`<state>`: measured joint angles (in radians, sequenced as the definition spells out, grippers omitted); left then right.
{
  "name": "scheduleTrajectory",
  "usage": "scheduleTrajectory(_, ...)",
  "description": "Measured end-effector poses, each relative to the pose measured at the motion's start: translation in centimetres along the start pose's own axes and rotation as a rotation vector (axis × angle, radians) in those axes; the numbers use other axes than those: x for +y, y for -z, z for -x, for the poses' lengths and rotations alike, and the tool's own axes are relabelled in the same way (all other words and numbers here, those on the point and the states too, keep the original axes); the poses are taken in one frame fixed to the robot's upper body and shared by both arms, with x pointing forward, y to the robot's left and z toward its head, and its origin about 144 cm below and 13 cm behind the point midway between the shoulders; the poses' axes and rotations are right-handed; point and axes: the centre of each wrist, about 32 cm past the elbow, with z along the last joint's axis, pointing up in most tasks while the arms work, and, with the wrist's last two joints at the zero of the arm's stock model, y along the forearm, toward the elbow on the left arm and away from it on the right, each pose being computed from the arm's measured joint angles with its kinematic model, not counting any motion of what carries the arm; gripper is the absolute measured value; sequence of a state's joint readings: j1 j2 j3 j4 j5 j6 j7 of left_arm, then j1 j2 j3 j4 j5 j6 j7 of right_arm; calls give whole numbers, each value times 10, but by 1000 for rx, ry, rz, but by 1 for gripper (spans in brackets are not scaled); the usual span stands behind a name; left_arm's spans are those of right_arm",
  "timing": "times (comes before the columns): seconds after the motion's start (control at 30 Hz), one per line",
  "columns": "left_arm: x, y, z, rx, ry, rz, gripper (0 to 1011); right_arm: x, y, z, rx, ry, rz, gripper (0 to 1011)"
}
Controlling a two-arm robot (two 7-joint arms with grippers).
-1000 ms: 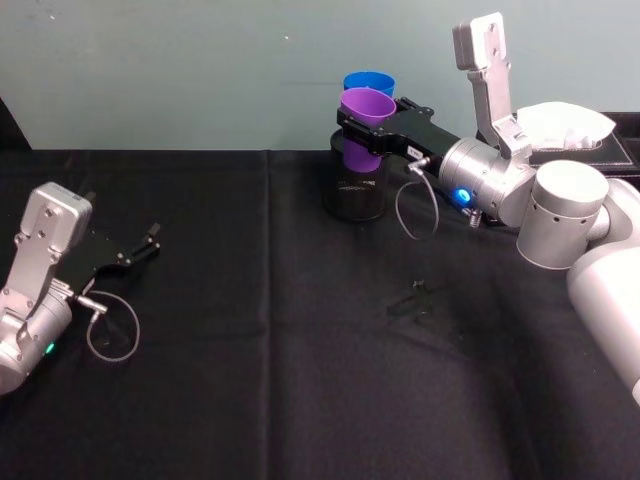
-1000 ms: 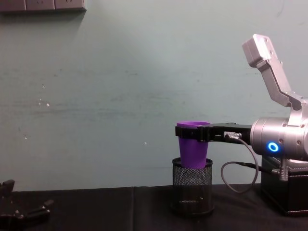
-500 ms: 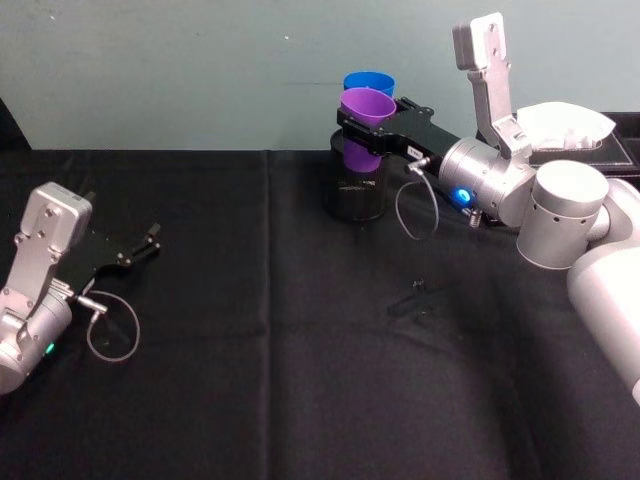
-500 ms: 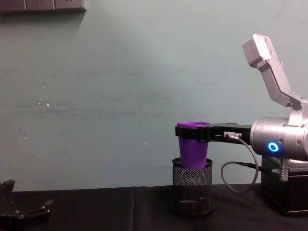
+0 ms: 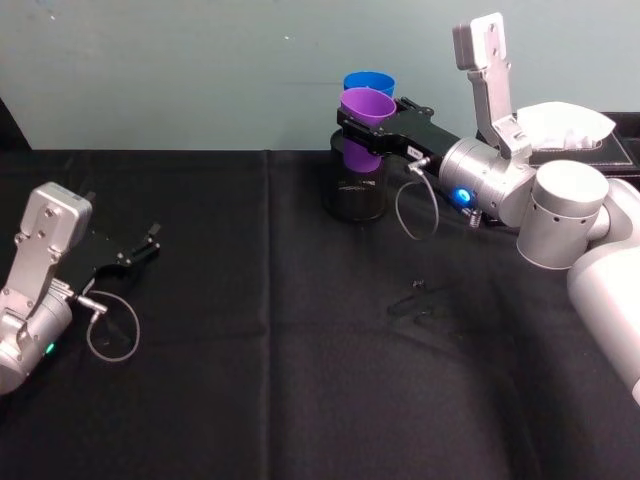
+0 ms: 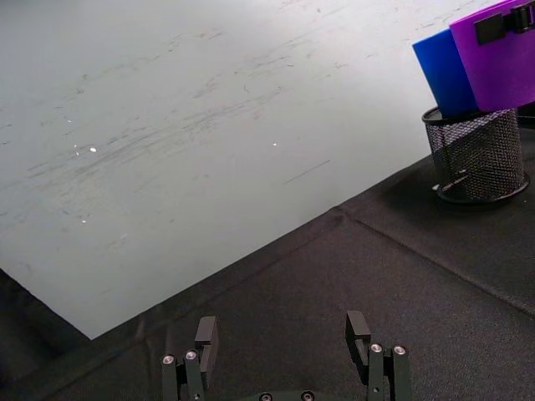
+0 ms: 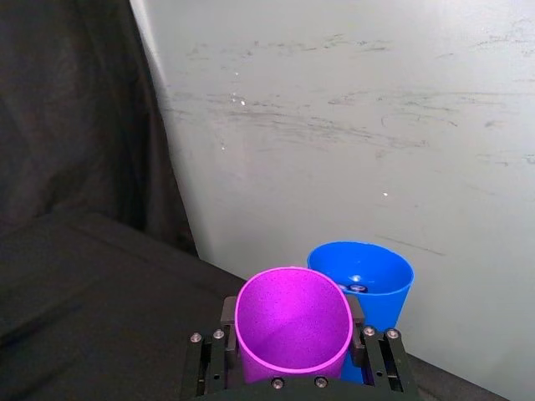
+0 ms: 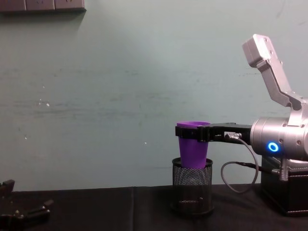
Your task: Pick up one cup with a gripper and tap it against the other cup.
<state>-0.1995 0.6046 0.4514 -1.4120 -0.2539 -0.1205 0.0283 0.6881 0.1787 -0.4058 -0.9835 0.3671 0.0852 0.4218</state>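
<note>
My right gripper [image 5: 364, 126] is shut on the purple cup [image 5: 365, 120] just below its rim, holding it upright above the black mesh pen holder [image 5: 353, 190]. In the chest view the purple cup [image 8: 193, 150] has its base at the holder's rim [image 8: 192, 166]. The blue cup [image 5: 369, 82] stands upright directly behind it, toward the wall. In the right wrist view the blue cup [image 7: 368, 280] sits right against the purple cup [image 7: 292, 322]; I cannot tell whether they touch. My left gripper [image 5: 150, 243] rests open at the far left of the table, nothing between its fingers [image 6: 206, 330].
A black box topped with white tissue [image 5: 575, 130] stands at the back right, beside my right arm. A small black piece [image 5: 418, 298] lies on the black cloth right of centre. The grey-green wall rises close behind the cups.
</note>
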Motion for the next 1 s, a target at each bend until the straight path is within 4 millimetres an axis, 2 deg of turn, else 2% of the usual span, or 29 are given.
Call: scheduleTrajectory(1.0, 0, 0, 0, 0, 0, 0, 1004, 0, 0, 0, 0, 0, 0, 732)
